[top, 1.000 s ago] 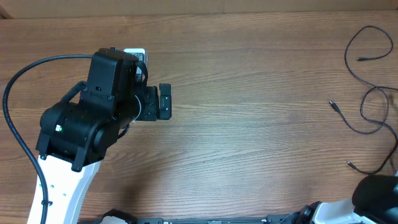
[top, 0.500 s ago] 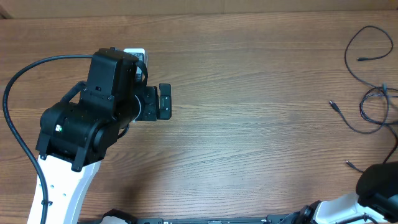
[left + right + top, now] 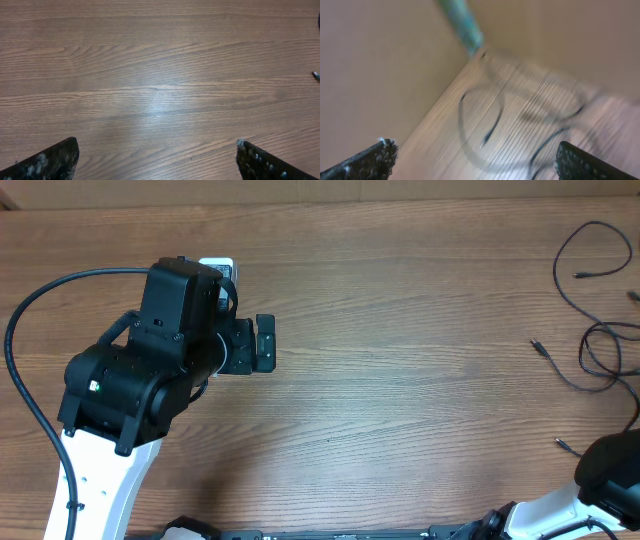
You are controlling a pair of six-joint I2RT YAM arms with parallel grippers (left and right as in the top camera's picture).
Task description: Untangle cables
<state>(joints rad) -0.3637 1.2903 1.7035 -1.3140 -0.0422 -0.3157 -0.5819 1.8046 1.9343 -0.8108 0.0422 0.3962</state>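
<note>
Cables (image 3: pixel 597 328) lie in loose loops along the desk's (image 3: pixel 400 380) right edge. Right gripper (image 3: pixel 473 146) spread, empty, facing them; left gripper (image 3: pixel 156 144) spread, mid-desk. Probably best: pinch one plug end, drag slowly clear.

wood table (image 3: pixel 160 60), fingers (image 3: pixel 47 162) spread wide apart

Left pincer (image 3: pixel 157 146), right pincer (image 3: pixel 474 145): both agape.
</note>
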